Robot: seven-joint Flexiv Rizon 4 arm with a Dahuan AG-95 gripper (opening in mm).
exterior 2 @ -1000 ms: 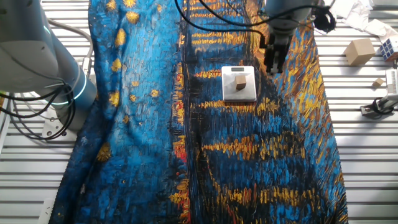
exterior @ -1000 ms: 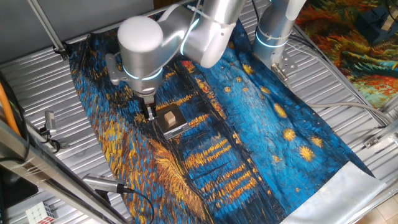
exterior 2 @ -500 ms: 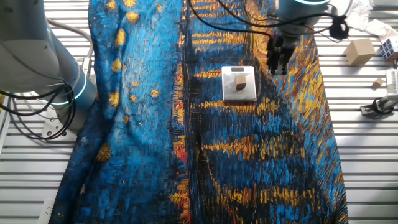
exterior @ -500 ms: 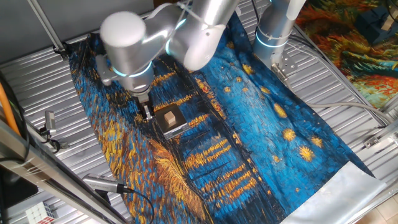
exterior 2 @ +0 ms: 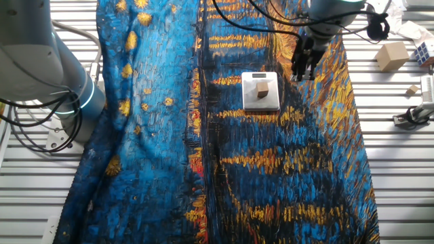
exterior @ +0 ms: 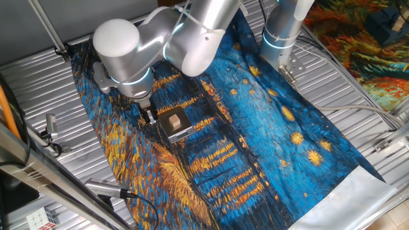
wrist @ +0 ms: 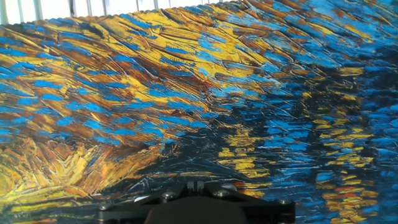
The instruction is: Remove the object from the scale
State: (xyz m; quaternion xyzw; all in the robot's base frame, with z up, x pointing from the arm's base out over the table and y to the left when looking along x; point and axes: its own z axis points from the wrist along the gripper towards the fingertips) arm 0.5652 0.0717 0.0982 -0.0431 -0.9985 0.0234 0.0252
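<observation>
The object, a small tan cube (exterior: 174, 119), sits on the scale (exterior: 181, 131), a dark square platform with a silvery edge lying on the painted cloth. In the other fixed view the cube (exterior 2: 262, 88) sits in the middle of the scale (exterior 2: 261, 103). My gripper (exterior: 149, 116) hangs beside the scale's edge, off the platform and apart from the cube, fingers close together and holding nothing. The other fixed view shows the gripper (exterior 2: 302, 71) to the right of the scale. The hand view shows only cloth past the gripper (wrist: 193, 185); the scale and cube are out of it.
A blue and orange painted cloth (exterior 2: 163, 135) covers the slatted metal table (exterior 2: 400, 156). A larger wooden block (exterior 2: 391, 55) and small items lie off the cloth at the right. The arm's base (exterior 2: 41, 74) stands at the left. A second arm's base (exterior: 281, 32) stands at the back.
My gripper has turned slightly in place beside the scale. The cube and scale have not moved.
</observation>
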